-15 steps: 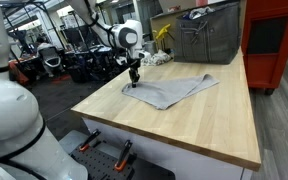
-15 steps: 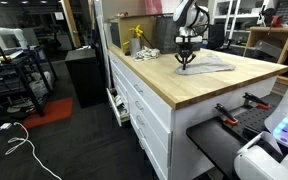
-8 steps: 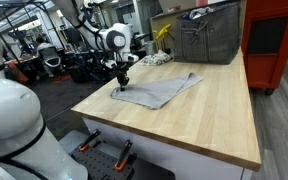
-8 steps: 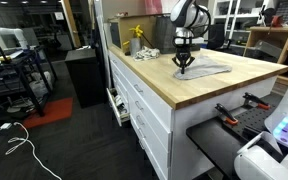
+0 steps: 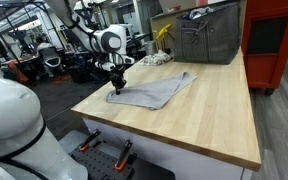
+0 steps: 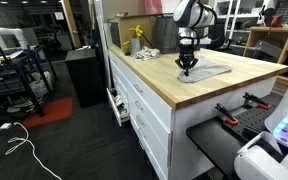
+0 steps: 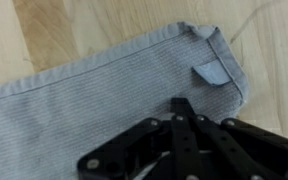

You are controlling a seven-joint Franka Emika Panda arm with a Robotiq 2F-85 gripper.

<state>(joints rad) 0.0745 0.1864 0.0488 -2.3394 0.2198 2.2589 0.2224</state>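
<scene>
A grey cloth (image 5: 156,90) lies flat on the wooden table (image 5: 199,125); it also shows as a thin sheet in an exterior view (image 6: 211,70). My gripper (image 5: 116,88) points straight down at the cloth's corner nearest the table's end, and stands at that same corner in an exterior view (image 6: 187,70). In the wrist view the black fingers (image 7: 182,104) are pressed together, shut on the cloth (image 7: 84,100) a little inside its hemmed corner. A small label (image 7: 209,72) is sewn by that corner. Whether fabric is pinched between the tips is hidden.
A grey fabric bag (image 5: 210,36), a yellow object (image 5: 162,33) and crumpled white material (image 5: 154,58) stand at the table's far end. A red cabinet (image 5: 275,40) is beyond. White drawers (image 6: 144,108) run under the table edge. My own white body (image 5: 12,125) fills the near corner.
The gripper has slid toward the table's end and the grey cloth has been dragged along with it. The fingers have stayed shut.
</scene>
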